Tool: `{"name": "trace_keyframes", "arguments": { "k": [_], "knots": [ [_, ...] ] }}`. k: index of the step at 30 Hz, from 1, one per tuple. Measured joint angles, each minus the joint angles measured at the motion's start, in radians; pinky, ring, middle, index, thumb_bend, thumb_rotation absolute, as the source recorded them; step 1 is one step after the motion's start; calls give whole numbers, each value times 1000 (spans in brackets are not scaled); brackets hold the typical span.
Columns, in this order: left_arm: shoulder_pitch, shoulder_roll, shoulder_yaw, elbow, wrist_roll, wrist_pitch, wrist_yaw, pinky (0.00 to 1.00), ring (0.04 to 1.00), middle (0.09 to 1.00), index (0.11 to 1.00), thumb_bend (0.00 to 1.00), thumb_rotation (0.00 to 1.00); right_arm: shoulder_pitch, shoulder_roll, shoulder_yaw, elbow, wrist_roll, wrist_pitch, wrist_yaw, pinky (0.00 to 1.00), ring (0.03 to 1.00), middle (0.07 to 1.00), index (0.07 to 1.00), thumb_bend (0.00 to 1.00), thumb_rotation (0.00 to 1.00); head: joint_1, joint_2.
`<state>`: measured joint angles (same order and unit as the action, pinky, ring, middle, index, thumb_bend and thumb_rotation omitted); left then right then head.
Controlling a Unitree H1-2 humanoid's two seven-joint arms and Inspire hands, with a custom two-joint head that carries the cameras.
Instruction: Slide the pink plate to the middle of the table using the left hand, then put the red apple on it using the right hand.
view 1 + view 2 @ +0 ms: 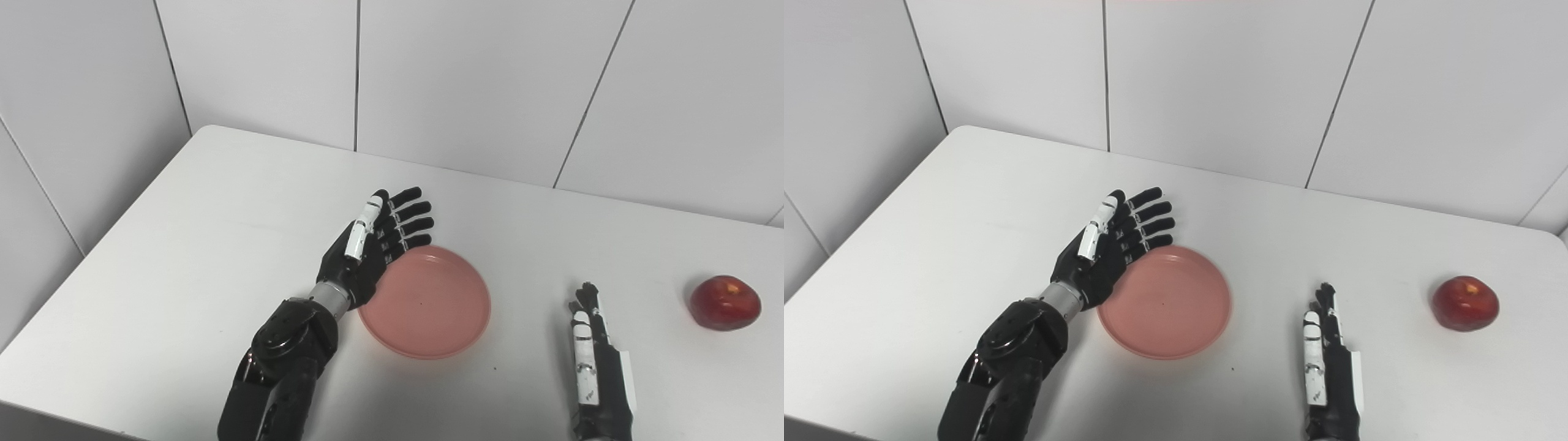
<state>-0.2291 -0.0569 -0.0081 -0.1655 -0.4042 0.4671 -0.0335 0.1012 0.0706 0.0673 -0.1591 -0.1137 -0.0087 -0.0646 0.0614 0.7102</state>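
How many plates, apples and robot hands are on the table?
Pink plate: 1
Red apple: 1
Robot hands: 2, the left hand and the right hand
Total: 4

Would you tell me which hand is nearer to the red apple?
Right. The right hand lies just left of the red apple; the left hand is to the left of the pink plate.

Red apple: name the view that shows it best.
The right eye view: the red apple sits whole, well clear of the picture's right edge, untouched on the table. The left eye view shows it whole too, but nearer that edge.
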Motion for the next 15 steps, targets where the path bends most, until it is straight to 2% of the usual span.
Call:
{"name": "trace_keyframes", "arguments": {
  "k": [9, 15],
  "knots": [
    [4, 7, 14, -38, 0, 2, 5, 747, 782, 802, 783, 357, 1000, 0, 11, 2, -2, -11, 15, -12, 1000, 971, 975, 972, 220, 1000, -38, 15],
    [9, 24, 33, -65, 1, 2, 5, 761, 790, 803, 783, 359, 1000, 1, 11, 6, -5, -22, 21, -16, 994, 962, 966, 967, 249, 1000, -60, 28]
  ]
}}
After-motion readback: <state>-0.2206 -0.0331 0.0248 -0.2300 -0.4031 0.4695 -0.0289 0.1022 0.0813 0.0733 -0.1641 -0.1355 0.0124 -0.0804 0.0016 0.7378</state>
